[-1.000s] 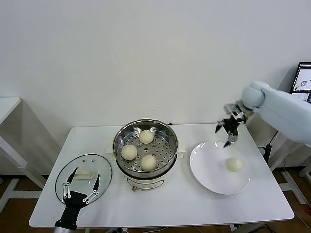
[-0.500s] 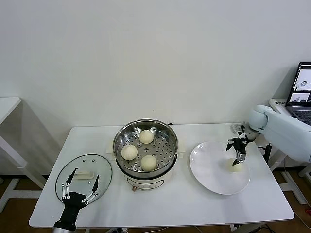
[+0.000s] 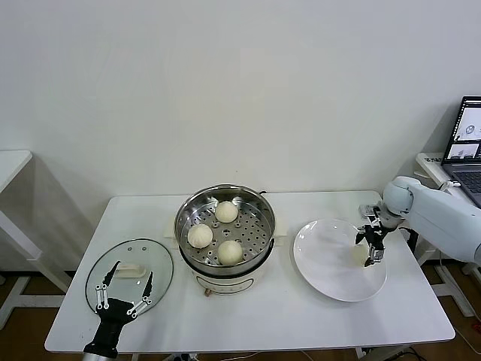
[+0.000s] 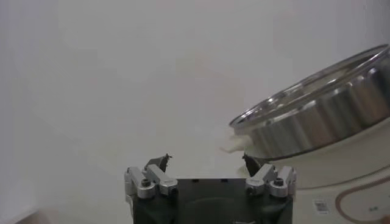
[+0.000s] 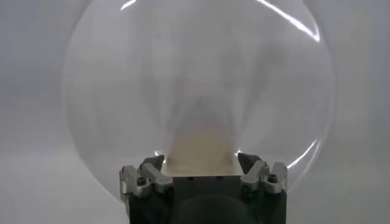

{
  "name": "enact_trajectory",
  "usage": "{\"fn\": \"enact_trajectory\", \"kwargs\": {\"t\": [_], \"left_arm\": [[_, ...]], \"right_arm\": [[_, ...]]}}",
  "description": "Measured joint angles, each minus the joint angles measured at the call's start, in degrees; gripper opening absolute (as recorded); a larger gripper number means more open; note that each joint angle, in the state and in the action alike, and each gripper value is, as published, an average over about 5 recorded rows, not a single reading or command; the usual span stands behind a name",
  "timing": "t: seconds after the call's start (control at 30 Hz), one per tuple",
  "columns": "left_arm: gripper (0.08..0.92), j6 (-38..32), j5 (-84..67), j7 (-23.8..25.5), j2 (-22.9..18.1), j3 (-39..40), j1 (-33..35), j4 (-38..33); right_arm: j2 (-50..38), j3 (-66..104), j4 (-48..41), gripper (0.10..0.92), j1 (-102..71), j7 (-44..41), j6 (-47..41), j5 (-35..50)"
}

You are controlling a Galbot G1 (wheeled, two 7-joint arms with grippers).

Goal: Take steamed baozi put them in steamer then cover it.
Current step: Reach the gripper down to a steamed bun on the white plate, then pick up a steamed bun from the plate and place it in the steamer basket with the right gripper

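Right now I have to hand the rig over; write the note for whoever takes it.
Right pincer: down at the white plate, fingers either side of the last baozi; grip not confirmed.
Left pincer: open, hanging over the glass cover, which lies on the table left of the steamer.
Done: three baozi sit in the steamer.
Left: grasp and carry the fourth bun into the steamer, then put the cover on it.

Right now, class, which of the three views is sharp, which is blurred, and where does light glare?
Head view: sharp and evenly lit, soft shadows under the steamer and the plate. Right wrist view: the plate and the baozi between the right gripper fingers are smeared, with bright glare streaks on the rim. Left wrist view: hazy, with highlights on the steamer wall.
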Motion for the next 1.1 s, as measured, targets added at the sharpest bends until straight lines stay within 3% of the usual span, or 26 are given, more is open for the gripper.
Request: {"fn": "enact_trajectory", "kwargs": {"t": [0.27,0.63,1.1], "left_arm": [[0.823,0.0,0.0,-0.1,0.1,0.0,-0.1,0.1],[0.823,0.1,0.0,-0.1,0.3,0.7,-0.5,0.0],[0.823,0.3,0.2,-0.1,0.3,1.9,-0.9,-0.5]], "right_arm": [[-0.1,0.5,0.1,0.668,-0.2,0.1,0.1,-0.9],[0.5,-1.0,3.6,0.645,7.5,-4.5,1.3,-0.1],[7.8,-11.6,14.5,0.64,28.2,-8.8,-2.1,15.8]]}}
